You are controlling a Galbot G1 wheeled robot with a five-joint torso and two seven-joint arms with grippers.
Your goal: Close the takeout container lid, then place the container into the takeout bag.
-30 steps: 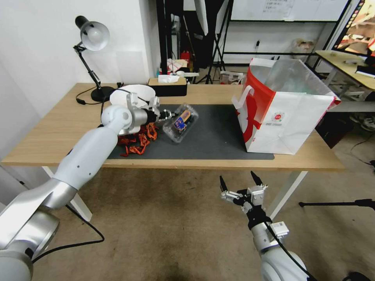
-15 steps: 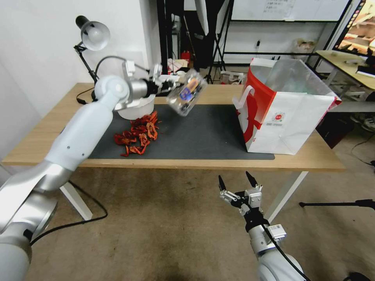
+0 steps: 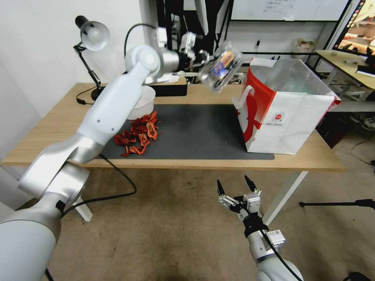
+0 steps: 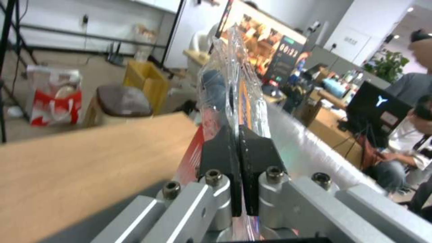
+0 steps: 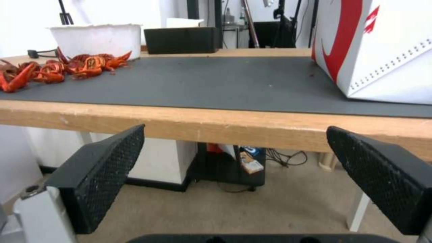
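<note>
Left gripper: you've got it clamped on the box, pinching one edge; in wrist view the fingers are nearly together w/ the thin plastic seam between them.
Box: closed, lid w/ label facing the head cam, tilted, carried in the air, well above the table and just beside the bag's near top edge. Edge grip prob. keeps the body hanging free so it can drop into the opening.
Bag: upright on the table's right side, mouth open upward, foil lining showing; red side panel faces the box, so approach is from that side.
Right gripper: parked below the table edge, fingers spread wide, holding nothing; out of the left arm's way.
Progress: lid step looks done; bagging not yet.
Table: wood, dark mat in the middle; white bowl and red crayfish on the mat's left; lamp and black tissue box at the back.
Room: carpet floor, stands and shelving behind, desks to the right.
</note>
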